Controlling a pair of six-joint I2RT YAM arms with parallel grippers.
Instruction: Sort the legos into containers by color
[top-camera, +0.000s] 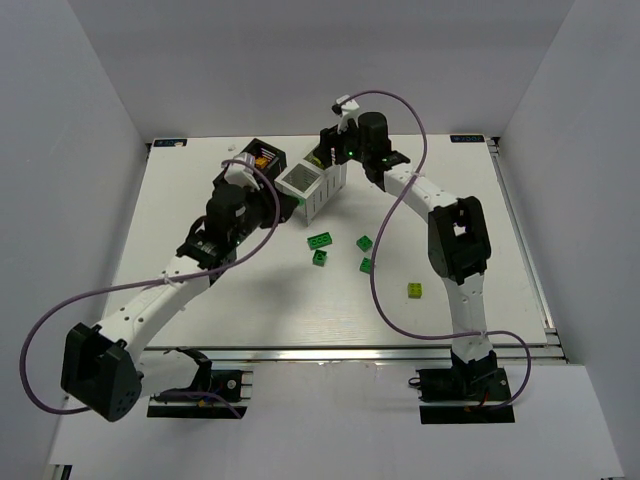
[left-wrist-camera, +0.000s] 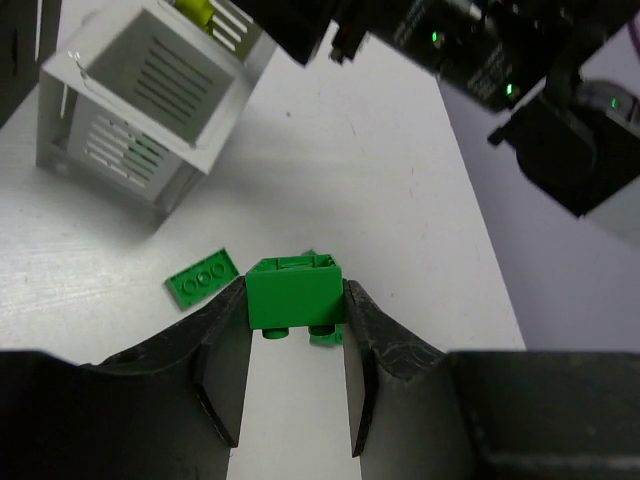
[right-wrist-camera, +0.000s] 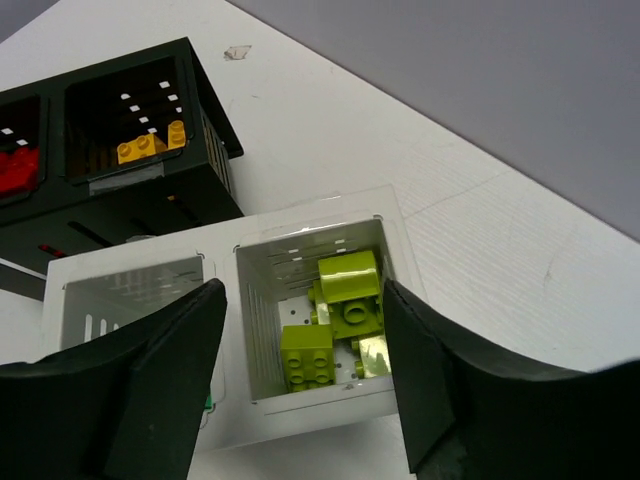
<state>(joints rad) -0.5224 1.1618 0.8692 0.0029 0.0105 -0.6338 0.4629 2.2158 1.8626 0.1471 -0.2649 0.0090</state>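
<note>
Plainly, the left claw (left-wrist-camera: 295, 302) is pinching a green brick (left-wrist-camera: 293, 295) by its smooth side walls. The brick is boxy and glossy, smooth side towards the camera, with its round studs pointing down. It hangs above the matte white table (top-camera: 250, 310). Under it on the table lie a flat green plate (left-wrist-camera: 203, 277) with three round studs showing and another green piece, mostly hidden.

The right claw (right-wrist-camera: 305, 300) is spread wide with nothing between its dark, blunt fingers, and hangs over the white container (right-wrist-camera: 300, 232). This is a slatted box with thin walls and two square compartments. The compartment below the claw holds several shiny yellow-green bricks (right-wrist-camera: 345, 290) lying in a jumble. The black container (right-wrist-camera: 150, 195) stands just beside it, also slatted. One compartment holds two orange-yellow bricks (right-wrist-camera: 152, 145) and the other a red brick (right-wrist-camera: 18, 170).

In the top view, four loose green legos (top-camera: 320, 239) and one loose yellow-green brick (top-camera: 414, 290) sit scattered on the table between the arms.
</note>
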